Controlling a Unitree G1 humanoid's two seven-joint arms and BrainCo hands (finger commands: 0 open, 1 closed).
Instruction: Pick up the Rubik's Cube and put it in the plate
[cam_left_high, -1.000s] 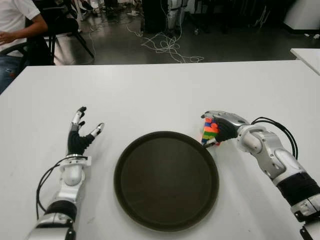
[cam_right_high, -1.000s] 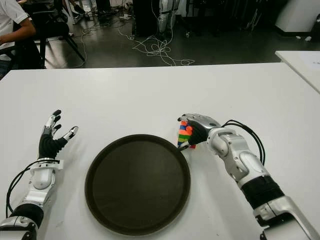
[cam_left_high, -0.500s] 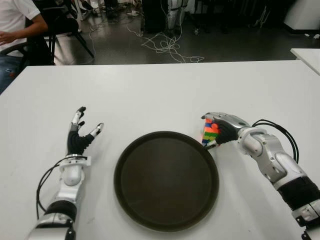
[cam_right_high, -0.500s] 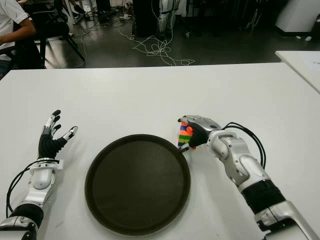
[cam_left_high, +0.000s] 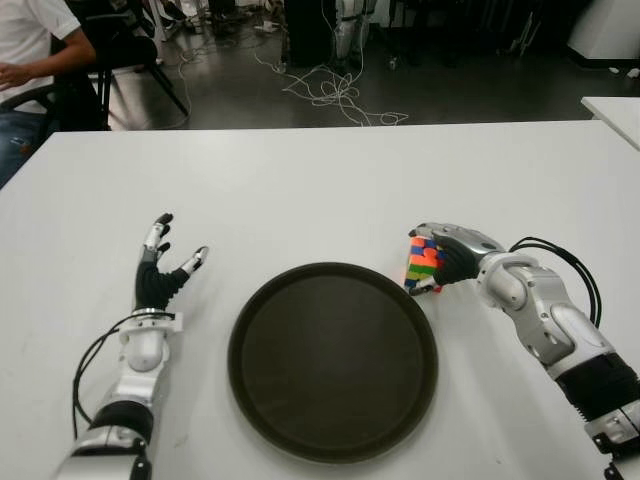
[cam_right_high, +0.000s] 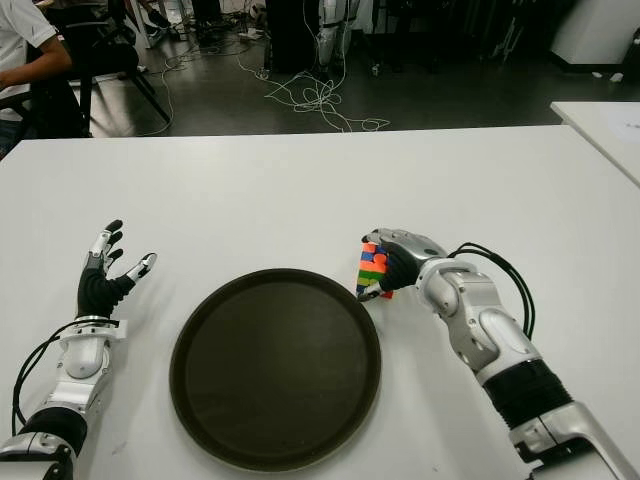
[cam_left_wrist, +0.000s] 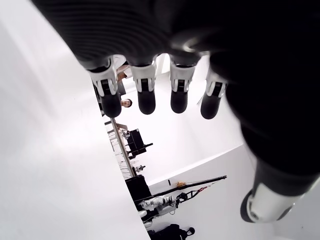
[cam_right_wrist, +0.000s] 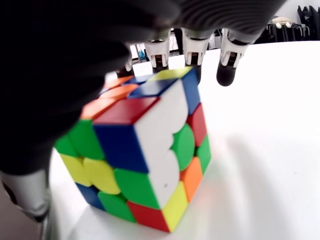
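The Rubik's Cube (cam_left_high: 422, 262) stands on the white table, just off the upper right rim of the dark round plate (cam_left_high: 330, 400). My right hand (cam_left_high: 443, 256) reaches over it from the right. In the right wrist view the cube (cam_right_wrist: 145, 150) sits under the palm with the fingers (cam_right_wrist: 192, 50) reaching straight past its far side and the thumb at its near edge. Nothing lies in the plate. My left hand (cam_left_high: 163, 262) shows to the left of the plate, fingers (cam_left_wrist: 145, 95) spread and holding nothing.
Bare white table (cam_left_high: 320, 190) stretches behind the plate and both hands. A seated person (cam_left_high: 30, 50) is past the far left corner. Loose cables (cam_left_high: 335, 90) lie on the floor beyond the table. Another white table's corner (cam_left_high: 615, 110) shows at the far right.
My right hand and the cube have shifted slightly to the right, away from the plate's rim. The left hand has not moved.
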